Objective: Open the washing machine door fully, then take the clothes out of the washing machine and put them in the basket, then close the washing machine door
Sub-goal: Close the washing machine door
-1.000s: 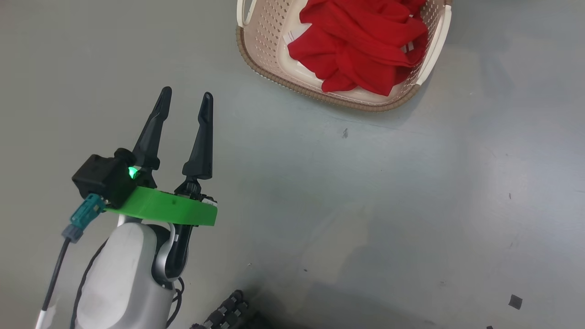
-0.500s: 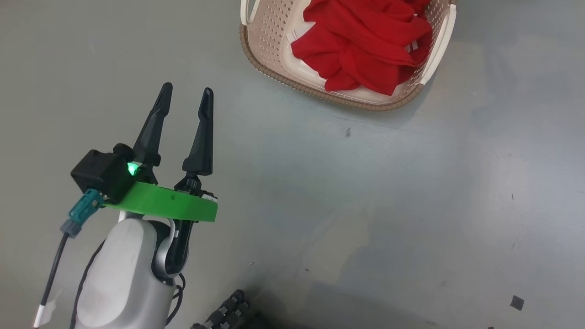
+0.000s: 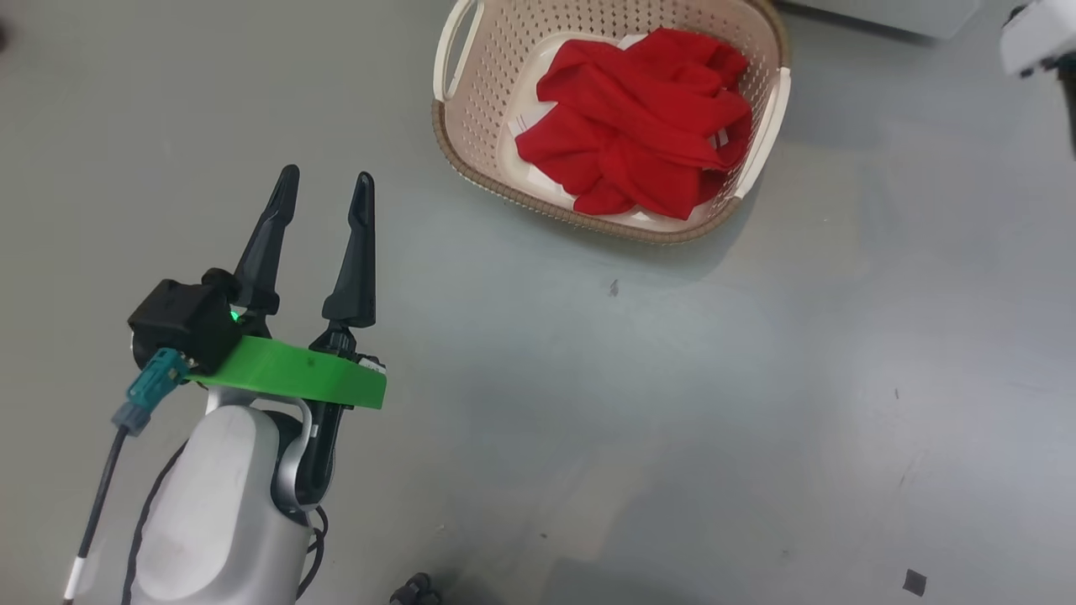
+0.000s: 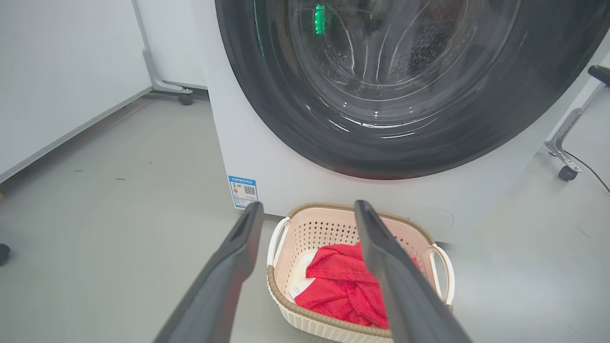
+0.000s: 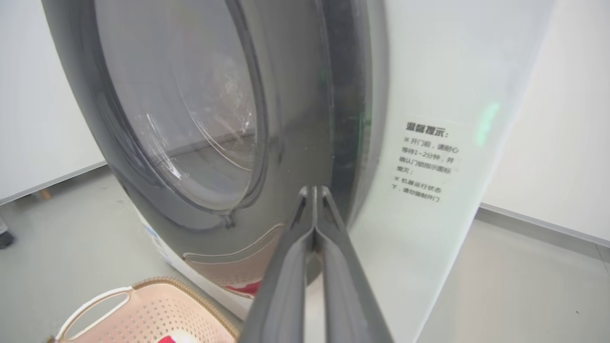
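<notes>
The left hand (image 3: 327,176) hangs over the grey floor (image 3: 672,420) with its two dark fingers spread apart and nothing between them. It is well apart from the basket (image 3: 504,67), which sits further ahead and to the right in the head view. The clothes (image 3: 639,143) lie bunched inside the basket, a red heap with a few white trim bands showing at the edges.

In the left wrist view the open left hand (image 4: 309,206) points toward the basket (image 4: 310,233) and the clothes (image 4: 343,286) in it. The basket stands on the floor just in front of the washing machine (image 4: 267,171), below the washing machine door (image 4: 295,119). The door's black rim lies flat against the white front, and a small blue label (image 4: 243,191) sits low on that front.

The right hand (image 5: 313,189) has its fingers pressed together, holding nothing. Its tips are at the outer edge of the washing machine door (image 5: 295,119), next to the white side of the washing machine (image 5: 429,71); they seem to touch the rim, though the view does not make that certain. A corner of the basket (image 5: 157,314) shows below.
</notes>
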